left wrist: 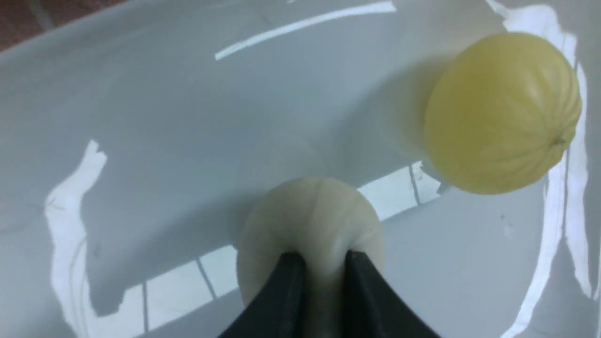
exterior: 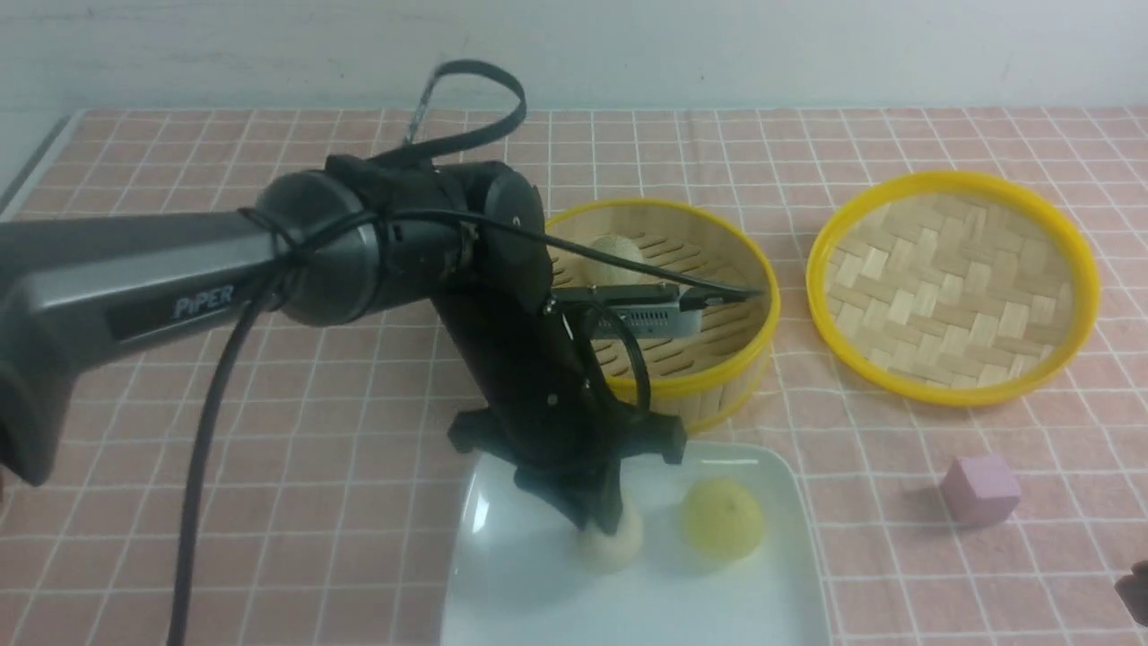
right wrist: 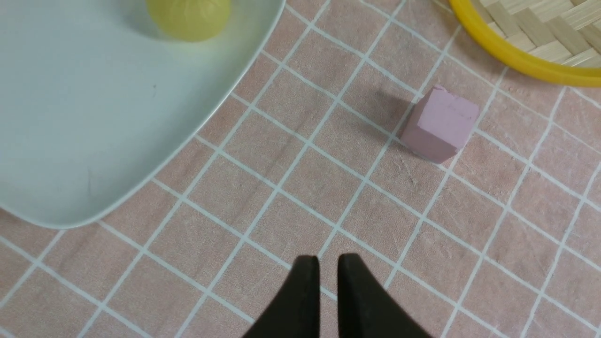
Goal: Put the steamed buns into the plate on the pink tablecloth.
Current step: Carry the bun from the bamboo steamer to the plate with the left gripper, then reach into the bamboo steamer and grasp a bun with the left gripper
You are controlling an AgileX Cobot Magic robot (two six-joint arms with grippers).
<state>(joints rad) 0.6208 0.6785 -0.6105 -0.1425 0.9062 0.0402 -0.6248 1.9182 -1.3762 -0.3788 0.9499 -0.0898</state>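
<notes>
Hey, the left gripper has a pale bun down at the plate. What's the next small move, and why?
Probably open the left gripper and let go. Its fingers pinch the pale bun, which looks to be resting on the white plate beside the yellow bun, so it seems placed. A third bun sits in the steamer basket, to fetch afterwards.

The beige bun [left wrist: 310,220] fills the gap between my left fingers [left wrist: 281,300], and the yellow bun [left wrist: 502,112] sits near beside them; elsewhere the plate [left wrist: 164,141] is bare. Ahead of my right fingers [right wrist: 300,300], open tablecloth [right wrist: 300,188] runs to the pink cube [right wrist: 439,124].
</notes>
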